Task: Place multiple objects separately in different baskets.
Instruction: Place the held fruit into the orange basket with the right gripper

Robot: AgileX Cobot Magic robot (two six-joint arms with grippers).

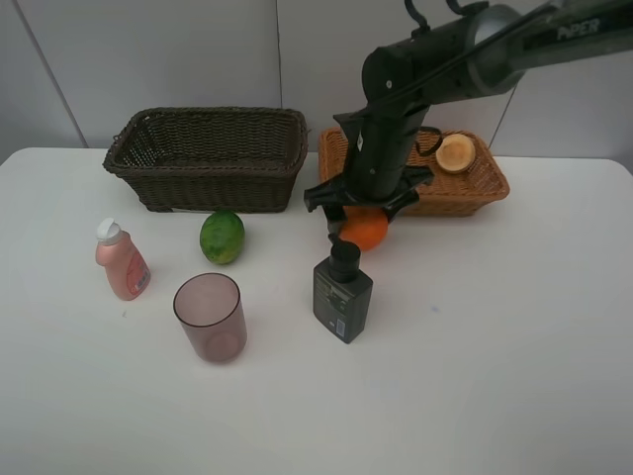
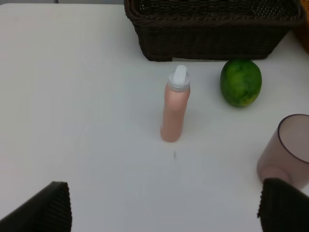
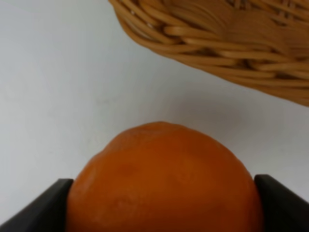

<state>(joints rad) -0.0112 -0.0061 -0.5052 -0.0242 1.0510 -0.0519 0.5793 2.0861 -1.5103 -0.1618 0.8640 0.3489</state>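
As wrist shows, gripper [image 3: 161, 205] seemingly pinching orange [image 3: 164, 164]

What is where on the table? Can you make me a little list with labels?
right gripper: closed around the orange, just in front of the tan basket
left gripper: open, holding nothing
tan basket: holds the peach-like fruit
dark basket: behind the green fruit
standing apart on the table: green fruit, pink bottle, mauve cup, pump bottle
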